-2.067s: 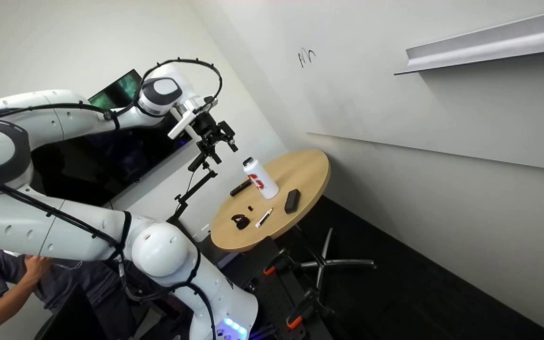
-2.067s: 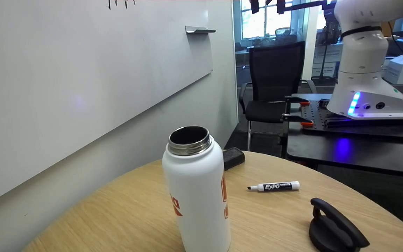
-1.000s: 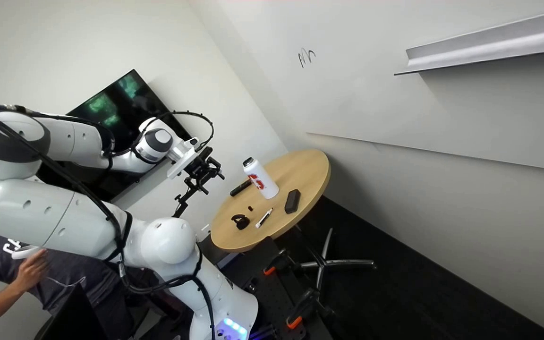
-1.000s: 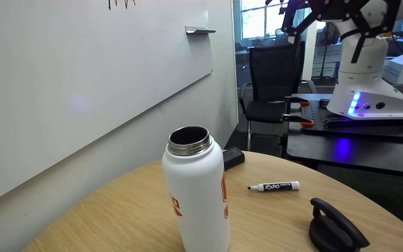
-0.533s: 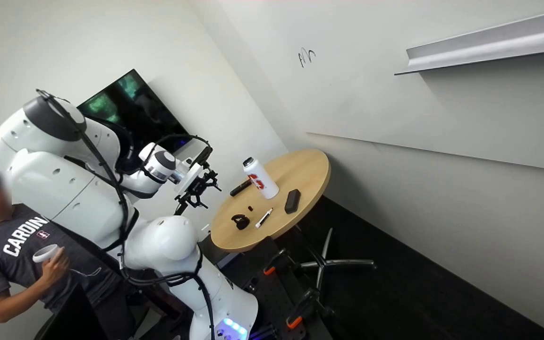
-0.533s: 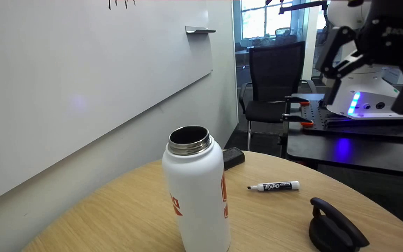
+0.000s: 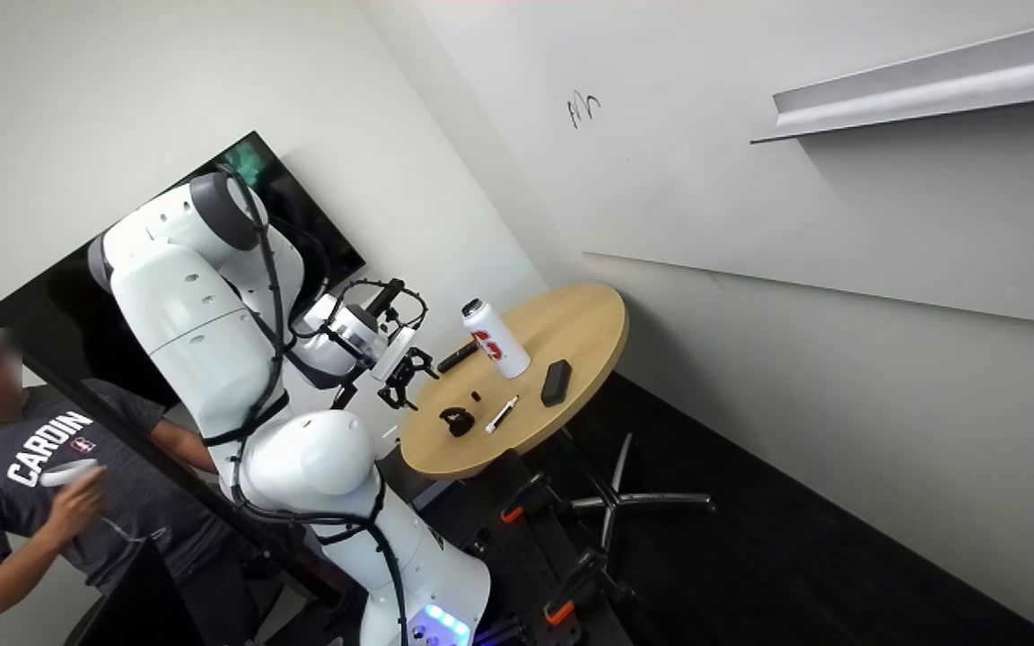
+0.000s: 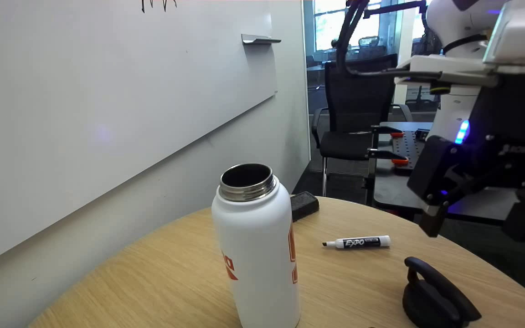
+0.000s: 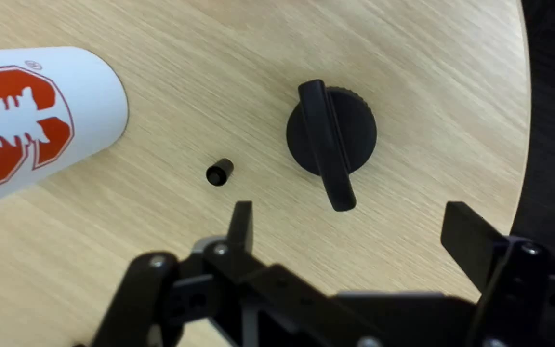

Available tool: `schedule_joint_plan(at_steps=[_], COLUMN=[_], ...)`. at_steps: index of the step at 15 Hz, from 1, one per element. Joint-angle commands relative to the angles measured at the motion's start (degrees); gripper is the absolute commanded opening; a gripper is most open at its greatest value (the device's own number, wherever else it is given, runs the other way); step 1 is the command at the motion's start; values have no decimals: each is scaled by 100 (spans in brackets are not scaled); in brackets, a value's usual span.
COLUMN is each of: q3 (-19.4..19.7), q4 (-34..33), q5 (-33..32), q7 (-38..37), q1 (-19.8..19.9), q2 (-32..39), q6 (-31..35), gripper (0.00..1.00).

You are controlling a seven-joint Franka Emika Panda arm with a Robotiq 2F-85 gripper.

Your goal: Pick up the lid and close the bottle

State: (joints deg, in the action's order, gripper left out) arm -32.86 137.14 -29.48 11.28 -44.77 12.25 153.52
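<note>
The robot's fingers (image 9: 472,246), spread wide and holding nothing, hang above a round wooden tabletop (image 9: 427,72) with a black bottle lid (image 8: 438,296) as their evident target. In the wrist view the lid lies ahead of the fingers and apart from them, handle (image 9: 328,144) uppermost and slightly slanted. A white water bottle (image 8: 258,246), marked in red, stands upright elsewhere on the tabletop, its threaded steel neck (image 8: 246,193) uncovered. The step in hand looks to be the approach to the lid, with grasp and closing both to come. Done well, it would carry the fingers out over the lid, add a small wrist turn so they meet the handle's two long sides squarely, and finish in a slow, straight descent. A grip near the handle's middle should keep the lid level for the neck; one at the overhanging end could let it tip. A small black cylinder (image 9: 219,172), likely a marker cap, lying between lid and bottle, and the nearby dry-erase marker (image 8: 358,242) are best passed without a touch.
</note>
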Motion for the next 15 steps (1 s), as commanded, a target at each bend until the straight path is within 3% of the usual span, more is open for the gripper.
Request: schedule_joint_plan(at_steps=[1,15], q3=[131,546], q4=[-94,-737], q5=[66,152], q7=[97,419], q1=[-98,-247], q2=[126,1123], q6=[8,-148], gripper=[100,100])
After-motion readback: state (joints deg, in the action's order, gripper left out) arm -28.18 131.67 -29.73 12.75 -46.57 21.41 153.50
